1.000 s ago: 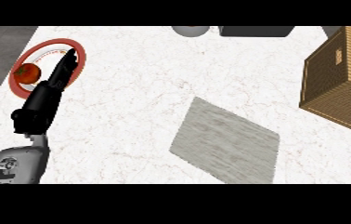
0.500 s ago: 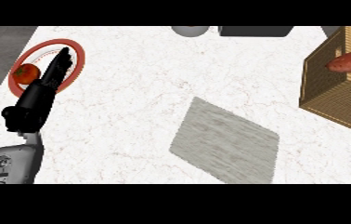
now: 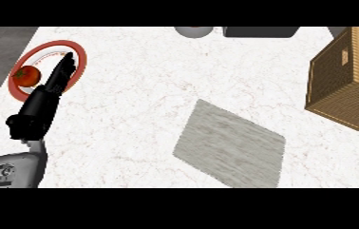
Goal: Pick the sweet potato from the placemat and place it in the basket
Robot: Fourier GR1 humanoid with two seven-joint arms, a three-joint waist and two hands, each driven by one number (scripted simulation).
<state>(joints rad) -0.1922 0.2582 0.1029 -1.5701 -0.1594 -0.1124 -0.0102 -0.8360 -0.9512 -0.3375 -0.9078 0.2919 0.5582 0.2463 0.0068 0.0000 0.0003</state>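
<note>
While left hand (image 3: 39,110) overlies plate (image 3: 80,56) | basket (image 3: 336,78) far right | placemat (image 3: 231,147) between

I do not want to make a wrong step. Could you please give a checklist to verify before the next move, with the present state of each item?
1. Sweet potato on the placemat: not ok; no sweet potato shows on it.
2. Sweet potato in the basket: cannot tell; the view's edge cuts the basket.
3. Left hand free: ok; fingers straight, above the red-rimmed plate, holding nothing.
4. Tomato unheld: ok; it lies on the plate beside the hand.
5. Right hand in view: not ok; it does not show.
</note>
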